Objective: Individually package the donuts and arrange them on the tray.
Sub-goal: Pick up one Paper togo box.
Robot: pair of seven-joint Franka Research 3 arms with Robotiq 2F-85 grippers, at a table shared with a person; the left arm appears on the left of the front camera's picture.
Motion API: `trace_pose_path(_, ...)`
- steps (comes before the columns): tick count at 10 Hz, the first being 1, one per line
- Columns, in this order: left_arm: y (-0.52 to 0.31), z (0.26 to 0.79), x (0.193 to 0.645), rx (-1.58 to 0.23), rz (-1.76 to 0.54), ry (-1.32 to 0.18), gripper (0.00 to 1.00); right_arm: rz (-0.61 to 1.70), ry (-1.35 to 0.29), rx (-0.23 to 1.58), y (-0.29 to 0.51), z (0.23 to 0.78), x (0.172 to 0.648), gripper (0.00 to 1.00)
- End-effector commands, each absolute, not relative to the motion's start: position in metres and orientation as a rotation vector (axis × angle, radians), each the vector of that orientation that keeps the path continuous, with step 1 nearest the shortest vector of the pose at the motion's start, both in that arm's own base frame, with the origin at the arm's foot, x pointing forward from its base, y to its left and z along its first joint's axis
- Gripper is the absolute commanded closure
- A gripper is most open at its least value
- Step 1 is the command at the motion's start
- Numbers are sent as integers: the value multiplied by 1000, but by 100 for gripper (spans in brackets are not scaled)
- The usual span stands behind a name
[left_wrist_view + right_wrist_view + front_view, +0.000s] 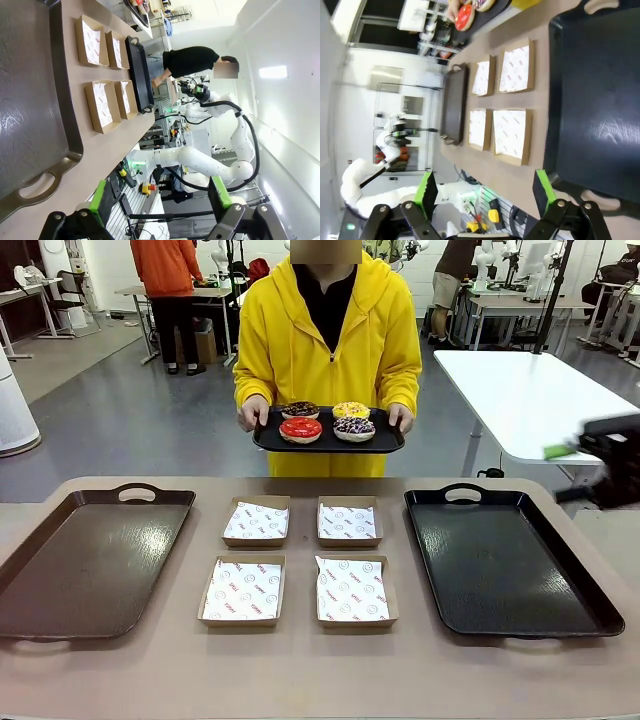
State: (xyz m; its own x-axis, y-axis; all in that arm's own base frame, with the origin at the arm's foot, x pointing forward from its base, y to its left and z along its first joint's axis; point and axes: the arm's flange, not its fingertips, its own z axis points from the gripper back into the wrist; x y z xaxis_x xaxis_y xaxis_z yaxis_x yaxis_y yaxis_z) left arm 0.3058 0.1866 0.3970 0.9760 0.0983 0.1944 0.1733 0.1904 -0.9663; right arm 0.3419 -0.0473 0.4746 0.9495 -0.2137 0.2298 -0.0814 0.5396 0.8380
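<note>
Across the table a person in a yellow hoodie holds a small black serving tray (pixel 391 443) with both hands. On it lie the red donut (pixel 300 428), the yellow donut (pixel 351 409), the plain chocolate donut (pixel 299 409) and the sprinkled chocolate donut (pixel 354 427). The red donut (pixel 465 16) also shows at the top of the right wrist view. My right gripper (pixel 577 472) hovers at the far right, above the large black tray (pixel 510 560); its jaws stand open and empty (pixel 485 187). My left gripper (pixel 160 197) is open too, with nothing between its green pads (pixel 100 200).
Four paper-lined cardboard boxes (pixel 242 590) sit in a two-by-two block at the table's middle. A large brown tray (pixel 90 560) lies on the left, seen also in the left wrist view (pixel 30 100). A white table (pixel 520 390) stands behind on the right.
</note>
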Motion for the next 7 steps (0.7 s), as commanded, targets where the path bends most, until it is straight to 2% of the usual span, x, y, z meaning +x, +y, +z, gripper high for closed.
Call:
trace_pose_path(1, 187, 397, 304, -1390, -54, -241, 0, -111, -258, 843, 6, 497, 402, 0)
trace_pose_path(4, 187, 397, 304, -1390, -54, -241, 0, -92, -242, 590, 91, 503, 456, 0)
trace_pose_path(7, 187, 397, 304, -1390, -54, -241, 0, -60, -212, 347, 157, 478, 482, 0)
